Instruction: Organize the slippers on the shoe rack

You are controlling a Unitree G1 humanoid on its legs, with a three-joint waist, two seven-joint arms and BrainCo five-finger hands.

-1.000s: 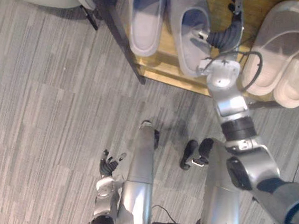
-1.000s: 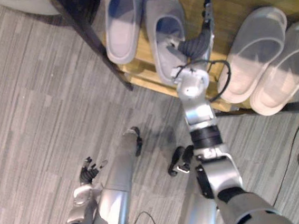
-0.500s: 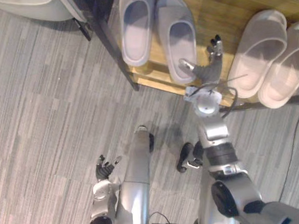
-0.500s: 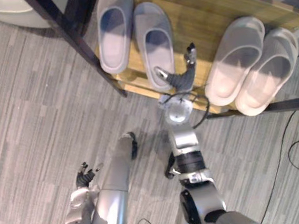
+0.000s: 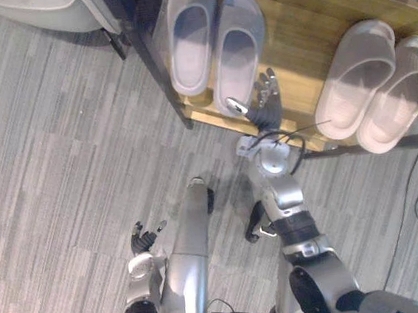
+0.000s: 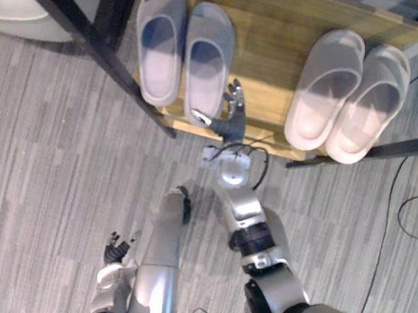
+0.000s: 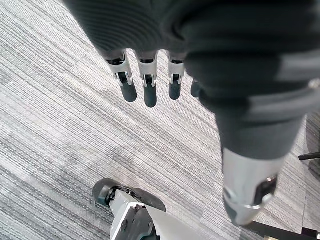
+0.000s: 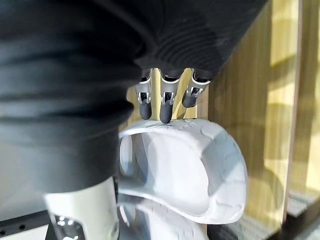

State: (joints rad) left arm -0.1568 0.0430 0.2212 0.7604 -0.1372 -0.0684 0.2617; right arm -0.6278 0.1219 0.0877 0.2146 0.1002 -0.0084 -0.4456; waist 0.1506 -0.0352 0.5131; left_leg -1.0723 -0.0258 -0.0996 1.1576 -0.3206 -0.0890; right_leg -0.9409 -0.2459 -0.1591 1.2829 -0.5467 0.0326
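My right hand [image 5: 264, 101] has drawn back from far over the shoe rack [image 5: 297, 33] to its near edge, just right of the grey slippers [image 5: 237, 46]. Its fingers are straight and hold nothing. The pale slippers [image 5: 354, 76] lie side by side, at right. My right wrist view shows the fingertips [image 8: 166, 112] close above a grey slipper's rim; I cannot tell if they touch. My left hand [image 7: 148, 90] hangs open over the floor [image 7: 60, 130].

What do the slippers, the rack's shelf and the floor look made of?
Grey slippers and pale slippers: moulded foam or rubber, matte, thick seamless one-piece shape. Shelf: wood or bamboo, light sheen, yellow-brown grain. Floor: likely grey carpet tile or vinyl, fine streaked lines.
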